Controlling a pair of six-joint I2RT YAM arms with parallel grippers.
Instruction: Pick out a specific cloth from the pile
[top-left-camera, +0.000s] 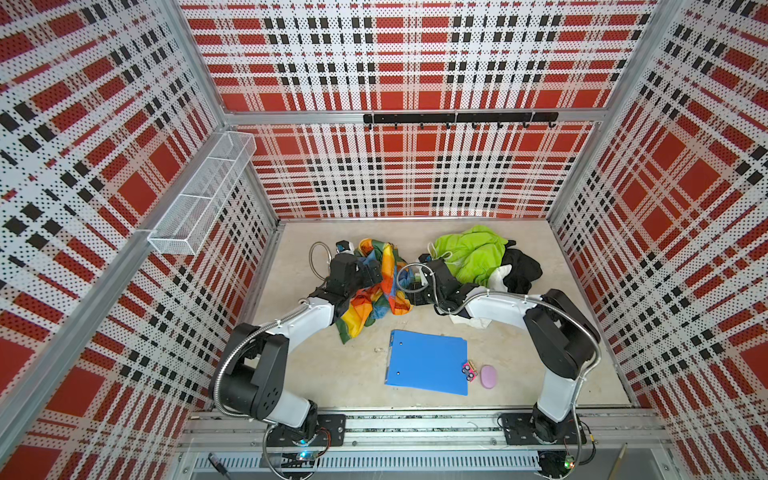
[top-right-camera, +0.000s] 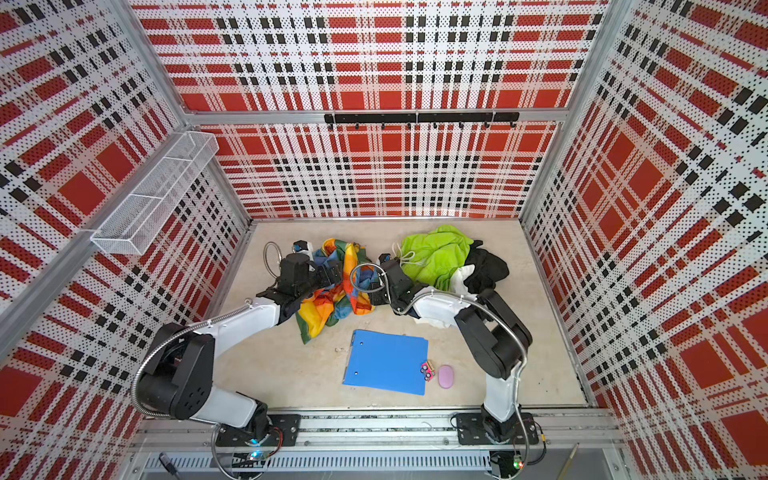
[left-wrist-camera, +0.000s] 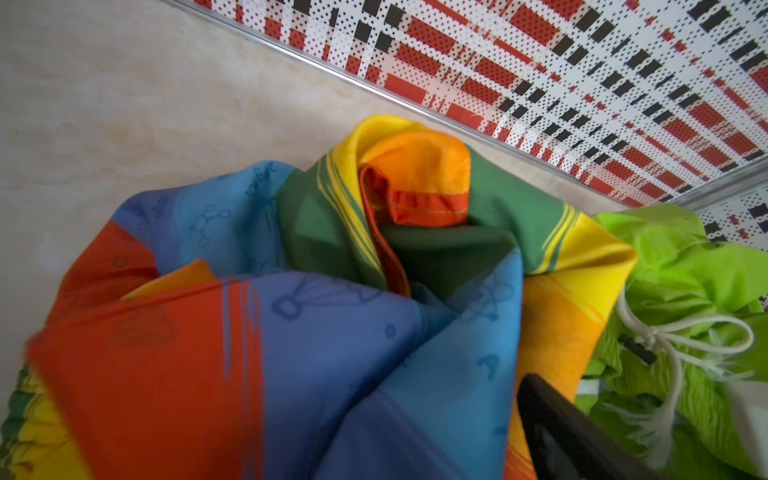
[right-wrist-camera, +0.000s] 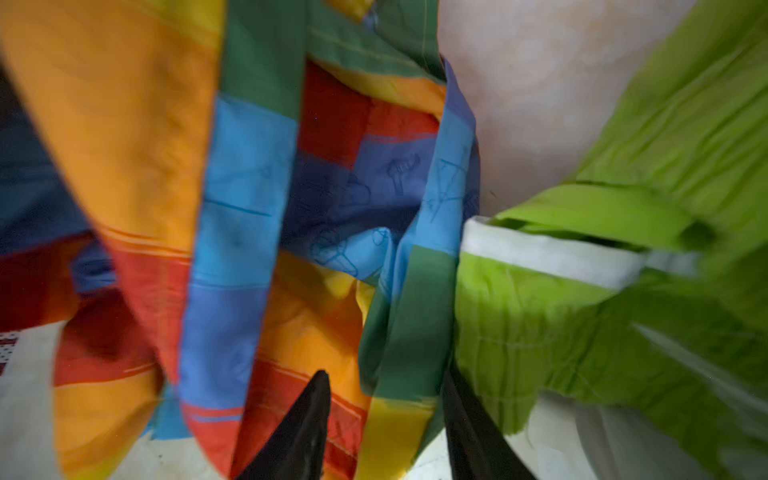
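1. Jaws of the left gripper (top-left-camera: 371, 272) are spread wide. One black finger (left-wrist-camera: 557, 432) is seen at the lower right of the left wrist view; the other is hidden under fabric. Nothing is seen clamped.
2. Jaws of the right gripper (right-wrist-camera: 386, 376) are set partly apart. Two black fingers (right-wrist-camera: 309, 419) are seen at the bottom of the right wrist view, with a green-and-yellow fold of the cloth (right-wrist-camera: 249, 187) between them. Whether the fold is pinched cannot be told, as the frame is blurred.
3. In both top views the cloth (top-left-camera: 380, 291) is found left of centre on the table (top-left-camera: 332, 374), crumpled between the two grippers and draped around the left one.
4. Blocks of orange, yellow, blue, green and red are shown. Faint line drawings are printed on the blue panels. A stitched red hem is seen at the centre of the left wrist view.
5. The pile (top-left-camera: 490, 262) is placed right of centre at the back of the table, just beside the cloth.
6. A lime green garment (top-right-camera: 436, 253) with a white drawstring (left-wrist-camera: 673, 332) forms the left part of the pile. A black garment (top-left-camera: 521, 266) is at its right edge. A white cloth (top-left-camera: 500, 274) at its lower edge is partly covered by the right arm.
7. A blue clipboard (top-left-camera: 428, 361) is laid flat at lower centre, apart from the cloth. A small pink item (top-left-camera: 469, 371) and a lilac oval (top-left-camera: 488, 376) are set just beside its right edge.
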